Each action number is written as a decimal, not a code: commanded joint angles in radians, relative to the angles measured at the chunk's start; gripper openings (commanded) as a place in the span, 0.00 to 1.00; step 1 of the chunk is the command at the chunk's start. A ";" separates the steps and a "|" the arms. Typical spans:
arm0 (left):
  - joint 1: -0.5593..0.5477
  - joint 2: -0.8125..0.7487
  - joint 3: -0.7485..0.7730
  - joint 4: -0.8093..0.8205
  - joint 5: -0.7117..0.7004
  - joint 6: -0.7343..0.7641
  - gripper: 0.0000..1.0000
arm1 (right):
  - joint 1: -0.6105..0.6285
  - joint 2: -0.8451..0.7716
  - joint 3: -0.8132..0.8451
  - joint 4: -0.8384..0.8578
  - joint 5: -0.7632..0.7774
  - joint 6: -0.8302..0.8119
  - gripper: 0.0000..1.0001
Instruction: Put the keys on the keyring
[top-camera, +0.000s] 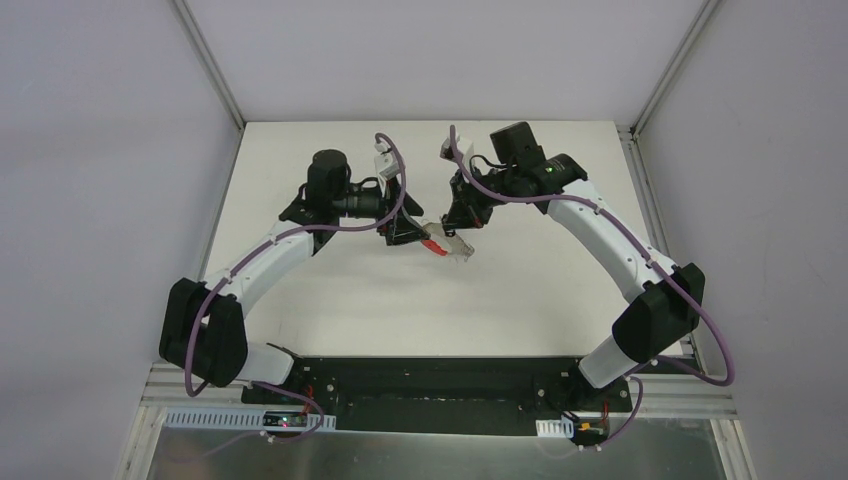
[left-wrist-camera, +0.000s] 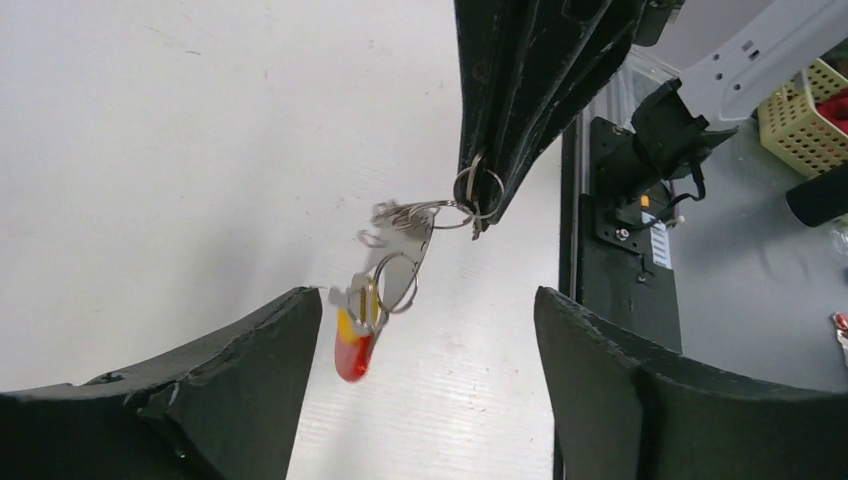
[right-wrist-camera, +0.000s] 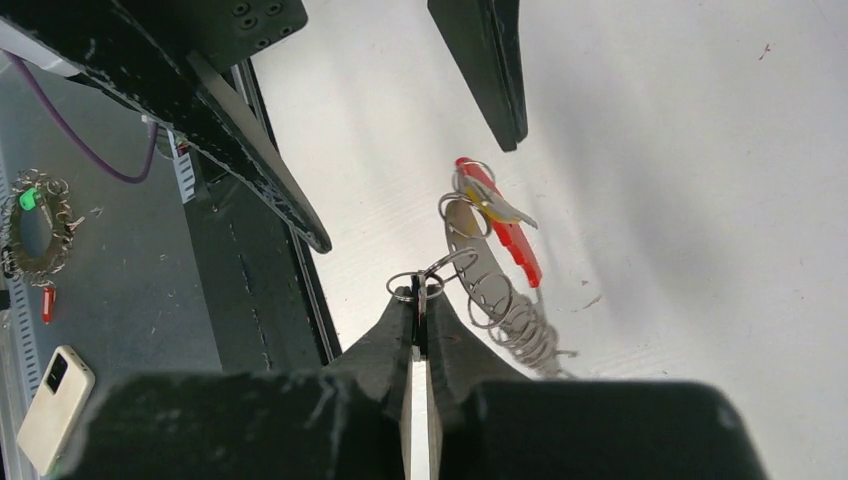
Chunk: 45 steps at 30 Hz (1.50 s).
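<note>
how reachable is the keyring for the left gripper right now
Probably yes: the left gripper is open and the keyring dangles just ahead between its fingers, nothing in between. The right gripper pinches it only at the top, leaving the lower part free.

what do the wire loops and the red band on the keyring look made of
The small silver wire loops look like bare steel wire: thin, grey, glinting. The red crescent-shaped band looks like glossy plastic, by its saturated colour; painted metal is possible.

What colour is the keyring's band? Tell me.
Red; the keyring's band shows best in the right wrist view.
</note>
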 joint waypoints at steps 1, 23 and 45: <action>0.011 -0.056 -0.025 0.002 -0.037 0.087 0.83 | 0.008 -0.030 0.029 0.009 0.022 -0.005 0.00; 0.008 0.059 0.000 -0.091 -0.138 0.371 0.79 | 0.006 0.017 0.018 0.009 -0.079 0.008 0.00; -0.012 0.200 -0.015 0.067 0.013 0.166 0.40 | -0.031 0.013 0.006 0.020 -0.090 0.015 0.00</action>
